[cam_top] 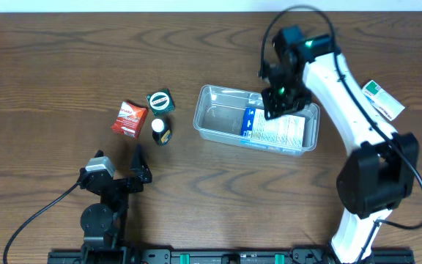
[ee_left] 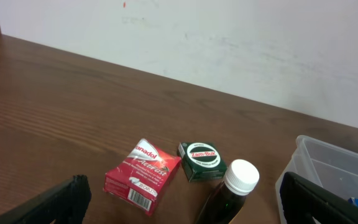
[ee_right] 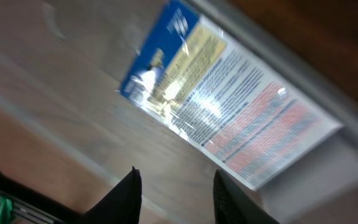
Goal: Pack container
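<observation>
The container [cam_top: 217, 111] is a clear tub at mid-table, with a blue-and-white printed packet [cam_top: 273, 130] lying flat in its right half. My right gripper [cam_top: 278, 103] hovers over that half, jaws apart and nothing between them. In the right wrist view, which is blurred, the packet [ee_right: 229, 106] lies on the container floor [ee_right: 86, 68] beyond my right gripper [ee_right: 178, 186]. My left gripper [cam_top: 123, 170] is wide open near the front left. In its own view the left gripper [ee_left: 180, 202] frames a dark bottle [ee_left: 232, 193] with a white cap.
A red box [cam_top: 129, 119], a green Zam-Buk tin [cam_top: 160, 101] and the bottle [cam_top: 161, 130] stand left of the container. A white-and-green box [cam_top: 382, 97] lies at the far right, behind the right arm. The left wrist view shows the container's corner [ee_left: 328, 162].
</observation>
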Robot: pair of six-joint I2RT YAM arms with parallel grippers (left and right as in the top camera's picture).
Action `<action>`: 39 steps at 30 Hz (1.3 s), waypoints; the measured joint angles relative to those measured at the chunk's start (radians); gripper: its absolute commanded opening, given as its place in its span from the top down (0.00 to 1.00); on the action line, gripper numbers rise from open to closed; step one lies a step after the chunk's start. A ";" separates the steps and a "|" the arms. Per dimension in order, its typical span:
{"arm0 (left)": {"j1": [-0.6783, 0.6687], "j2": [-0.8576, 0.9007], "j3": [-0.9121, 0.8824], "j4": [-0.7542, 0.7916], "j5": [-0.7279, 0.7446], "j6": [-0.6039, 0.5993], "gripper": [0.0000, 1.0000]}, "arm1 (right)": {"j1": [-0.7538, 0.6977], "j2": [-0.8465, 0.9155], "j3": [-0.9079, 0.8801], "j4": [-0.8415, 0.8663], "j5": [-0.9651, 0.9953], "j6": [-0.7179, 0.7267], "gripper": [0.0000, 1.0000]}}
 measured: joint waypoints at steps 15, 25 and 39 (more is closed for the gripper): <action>0.000 0.000 0.000 0.000 0.000 0.000 0.02 | 0.165 -0.069 0.042 0.160 0.042 -0.154 0.83; 0.000 0.000 0.000 0.000 0.000 0.000 0.02 | 0.264 -0.063 -0.135 0.439 0.122 -0.217 0.94; 0.000 0.000 0.000 0.000 0.000 0.000 0.02 | 0.267 -0.059 -0.317 0.619 0.036 -0.323 0.99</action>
